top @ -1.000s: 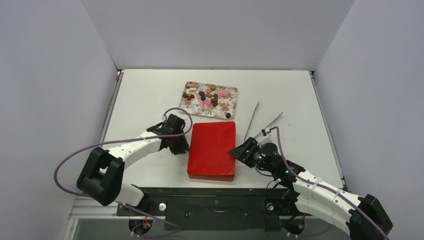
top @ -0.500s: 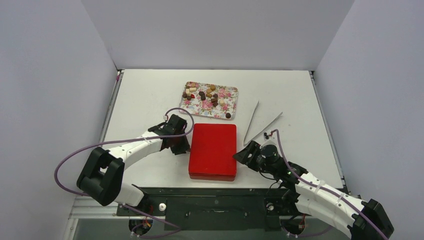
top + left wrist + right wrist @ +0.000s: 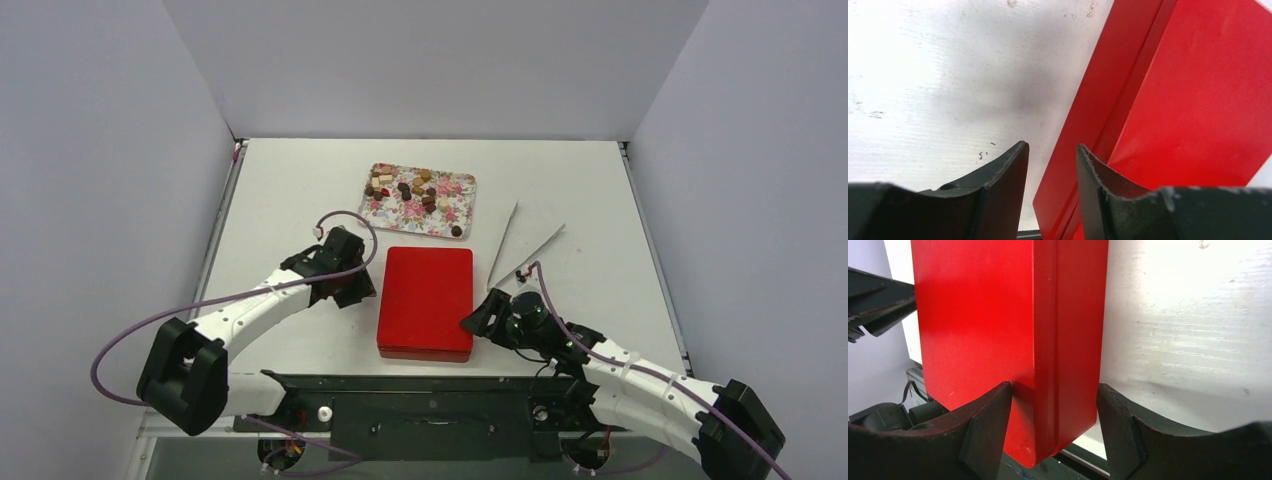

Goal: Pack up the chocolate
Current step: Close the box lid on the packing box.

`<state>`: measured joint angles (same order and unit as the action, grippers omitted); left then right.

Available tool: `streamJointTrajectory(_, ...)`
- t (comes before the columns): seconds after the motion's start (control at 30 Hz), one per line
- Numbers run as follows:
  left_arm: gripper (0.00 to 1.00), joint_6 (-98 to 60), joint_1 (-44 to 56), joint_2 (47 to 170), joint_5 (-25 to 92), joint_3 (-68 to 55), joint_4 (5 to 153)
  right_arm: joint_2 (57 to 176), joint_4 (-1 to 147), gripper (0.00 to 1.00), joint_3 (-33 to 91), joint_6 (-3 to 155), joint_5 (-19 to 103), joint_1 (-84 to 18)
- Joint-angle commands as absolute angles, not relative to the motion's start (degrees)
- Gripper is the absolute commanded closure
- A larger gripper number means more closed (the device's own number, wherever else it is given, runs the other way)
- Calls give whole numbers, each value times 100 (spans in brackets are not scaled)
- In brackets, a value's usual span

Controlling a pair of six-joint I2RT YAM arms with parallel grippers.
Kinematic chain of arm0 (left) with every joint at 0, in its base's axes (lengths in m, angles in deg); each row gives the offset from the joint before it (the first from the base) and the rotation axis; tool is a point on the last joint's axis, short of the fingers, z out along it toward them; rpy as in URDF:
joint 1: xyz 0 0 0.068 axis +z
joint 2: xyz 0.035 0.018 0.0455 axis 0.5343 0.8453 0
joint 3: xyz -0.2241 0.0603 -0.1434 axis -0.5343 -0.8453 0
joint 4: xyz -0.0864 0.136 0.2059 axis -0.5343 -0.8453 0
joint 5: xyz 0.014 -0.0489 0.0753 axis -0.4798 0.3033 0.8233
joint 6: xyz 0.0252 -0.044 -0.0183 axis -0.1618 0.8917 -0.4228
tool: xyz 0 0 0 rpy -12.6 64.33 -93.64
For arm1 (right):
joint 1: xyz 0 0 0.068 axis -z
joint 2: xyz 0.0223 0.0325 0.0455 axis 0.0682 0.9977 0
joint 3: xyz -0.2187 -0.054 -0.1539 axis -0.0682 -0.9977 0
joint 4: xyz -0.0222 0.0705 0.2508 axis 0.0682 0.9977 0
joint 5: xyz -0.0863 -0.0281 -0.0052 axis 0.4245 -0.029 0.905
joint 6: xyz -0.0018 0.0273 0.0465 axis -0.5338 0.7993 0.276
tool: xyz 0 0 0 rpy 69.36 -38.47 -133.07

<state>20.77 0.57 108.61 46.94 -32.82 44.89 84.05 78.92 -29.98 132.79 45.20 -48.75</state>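
**Red box closed at the near edge, both grippers at its sides**

The red box [image 3: 425, 302] lay flat with its lid on, close to the near edge of the table [image 3: 280, 190], midway between the two arms. The chocolates [image 3: 415, 188] sat loose on the flowered tray [image 3: 448, 218] further back, toward the far edge, none of them in either gripper.

The left gripper [image 3: 1050, 165] stood at the box's left side with its jaws a little apart and nothing between them; one finger hung over the lid's edge, the other over bare table. The right gripper [image 3: 1053, 405] was at the near right corner, jaws wide and straddling the box wall and lid seam, apparently not yet pressing on it. That placing looked suited to steadying or working the lid from both sides.

A closed box with chocolates left on the tray would fit either a box awaiting opening or one shut partway through.

Room was tight: the box's near end sat nearly at the table's edge. White tongs [image 3: 520, 245] lay just beyond the right side, between box and right edge, apart from both
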Motion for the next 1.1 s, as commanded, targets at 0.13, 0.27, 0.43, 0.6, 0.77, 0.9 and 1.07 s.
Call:
streamJointTrajectory(0.13,53,2274,239,9849,4612,-3515,4270,8478,7700,41,-2839,13241,4650,-5092)
streamJointTrajectory(0.27,44,2292,241,9396,4124,-3734,4357,8537,7683,41,-2871,13273,4641,-5152)
streamJointTrajectory(0.43,38,2606,153,9218,3244,-4287,4852,8693,7646,41,-2861,13284,4597,-5248)
streamJointTrajectory(0.6,37,3025,37,9175,2688,-4830,5482,8793,7604,40,-2877,13370,4630,-5358)
streamJointTrajectory(0.77,38,3340,23,9093,2386,-5091,5752,8893,7527,41,-2892,13424,4669,-5449)
streamJointTrajectory(0.9,43,3424,-8,9104,2432,-5162,5705,8920,7508,41,-2912,13483,4731,-5486)
streamJointTrajectory(1.07,56,3382,-43,9300,2776,-5162,5426,9028,7547,41,-2889,13500,4893,-5612)
